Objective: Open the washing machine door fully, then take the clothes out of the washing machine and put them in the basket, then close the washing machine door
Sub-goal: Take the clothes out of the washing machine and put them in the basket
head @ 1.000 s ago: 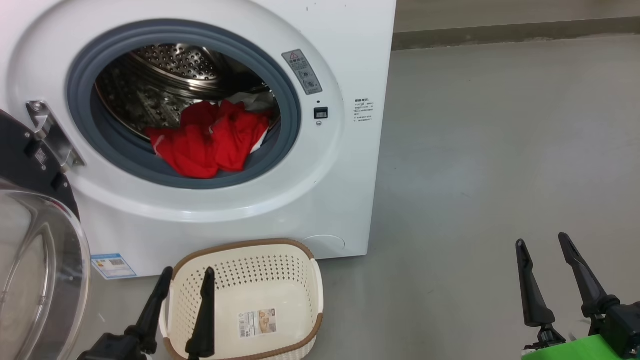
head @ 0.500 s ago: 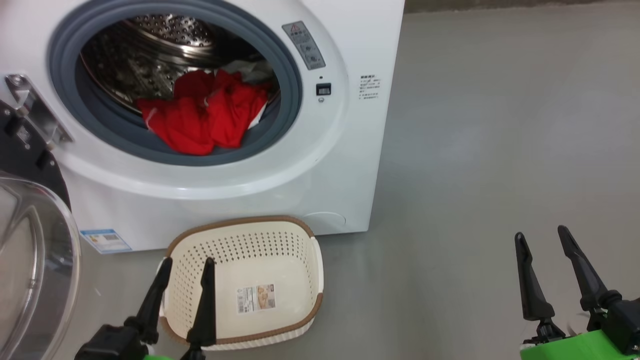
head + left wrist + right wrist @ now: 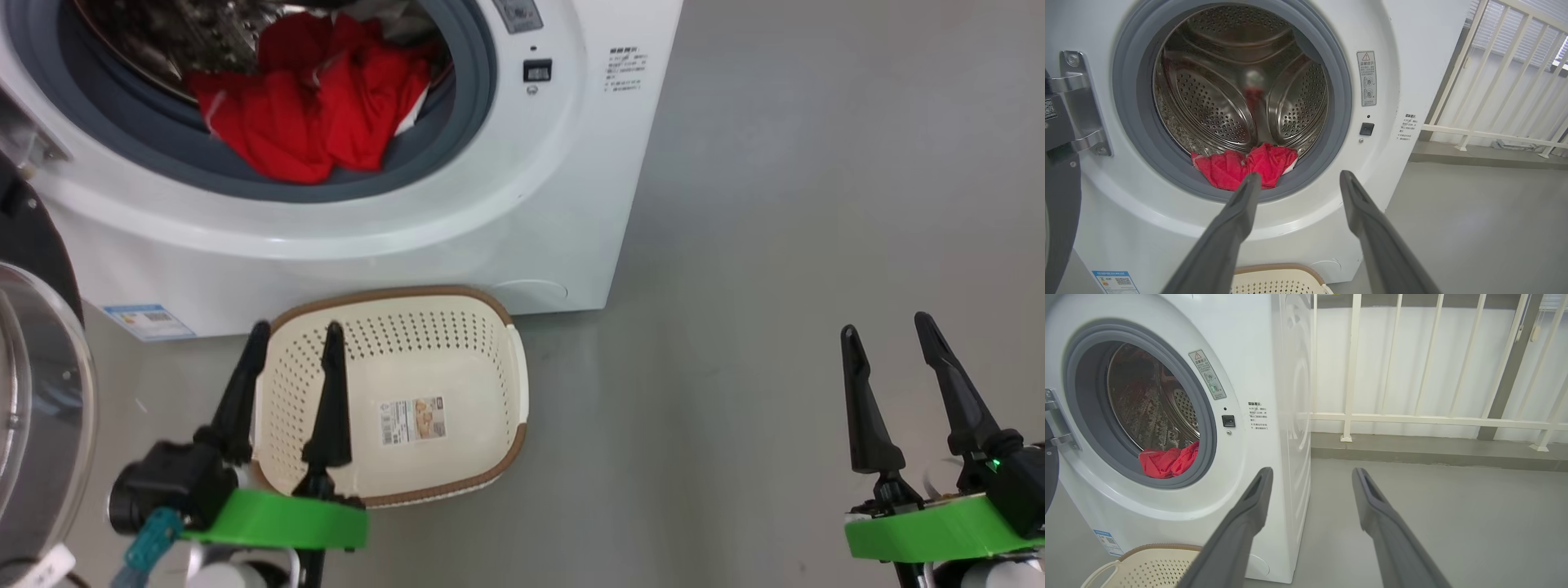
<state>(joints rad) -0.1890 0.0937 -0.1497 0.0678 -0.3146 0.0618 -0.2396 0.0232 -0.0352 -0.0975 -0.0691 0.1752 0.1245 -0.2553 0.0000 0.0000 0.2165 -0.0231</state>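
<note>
our left fingers [image 3: 331, 400] and right fingers [image 3: 864, 408] are spread, empty. we should reach left into the washing machine [image 3: 522, 212], pinching the clothes [image 3: 310, 106] mid-bundle, clear of the basket [image 3: 441, 331] before it.

Head view: high above, tilted steeply down onto the basket [image 3: 392, 291] and the front of the washing machine [image 3: 571, 204] | Left wrist view: low and near, square into the drum [image 3: 1220, 102] | Right wrist view: low, off to the right (skewed past the machine's corner) | Shared by all: the clothes [image 3: 302, 122], basket rim.
</note>
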